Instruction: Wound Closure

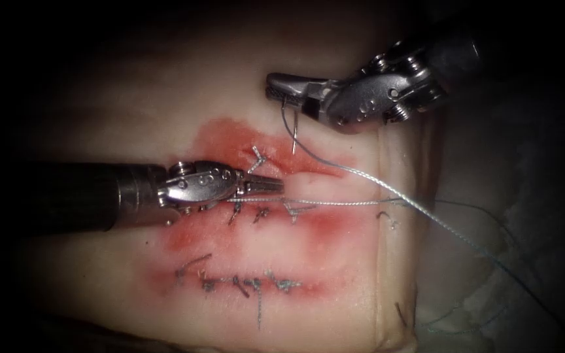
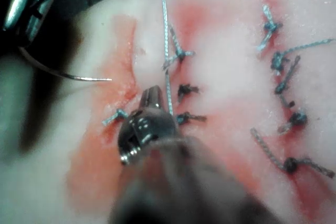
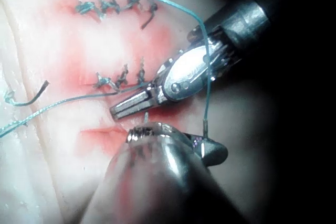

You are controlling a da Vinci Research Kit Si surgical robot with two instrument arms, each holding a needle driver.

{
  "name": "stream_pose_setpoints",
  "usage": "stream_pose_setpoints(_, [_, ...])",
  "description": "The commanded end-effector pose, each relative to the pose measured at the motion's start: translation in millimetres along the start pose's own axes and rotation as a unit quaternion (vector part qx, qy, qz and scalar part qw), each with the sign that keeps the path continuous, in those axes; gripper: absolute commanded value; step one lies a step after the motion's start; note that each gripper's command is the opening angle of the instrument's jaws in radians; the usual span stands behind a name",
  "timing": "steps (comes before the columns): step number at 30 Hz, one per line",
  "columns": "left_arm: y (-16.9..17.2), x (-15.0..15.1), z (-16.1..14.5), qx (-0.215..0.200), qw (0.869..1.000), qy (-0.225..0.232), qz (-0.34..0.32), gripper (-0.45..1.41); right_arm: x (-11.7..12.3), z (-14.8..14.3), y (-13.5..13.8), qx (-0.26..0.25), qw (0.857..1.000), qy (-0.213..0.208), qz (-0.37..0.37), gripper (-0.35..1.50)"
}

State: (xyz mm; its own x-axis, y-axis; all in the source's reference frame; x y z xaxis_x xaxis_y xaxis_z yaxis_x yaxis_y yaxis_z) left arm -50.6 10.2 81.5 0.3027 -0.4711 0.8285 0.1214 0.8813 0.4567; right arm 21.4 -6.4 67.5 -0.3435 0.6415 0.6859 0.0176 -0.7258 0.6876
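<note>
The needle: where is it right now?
In the endoscope view the needle hangs from the right tool, gripped near its thread end, clear above the tissue, upper right of the left tool.

Surgical training bench, laboratory setting. Evidence: slab of tissue [image 1: 335,104] with a squared-off edge right of the left tool [image 1: 259,186], rows of knotted stitches [image 1: 243,282] below it, red fluid [image 1: 230,137] staining the surface, dark surround beyond the slab.
</note>
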Motion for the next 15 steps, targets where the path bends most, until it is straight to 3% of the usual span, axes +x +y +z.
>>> stream_pose_setpoints(1, [0.5, -0.1, 0.6, 0.0, 1.0, 0.001, 0.002, -0.45, -0.1, 0.9, 0.3, -0.001, 1.0, 0.0, -0.004, -0.35])
stream_pose_setpoints(15, [0.4, 1.3, 0.5, 0.003, 1.0, 0.017, 0.011, -0.45, -0.5, 1.3, 1.5, -0.013, 1.0, -0.009, -0.027, -0.35])
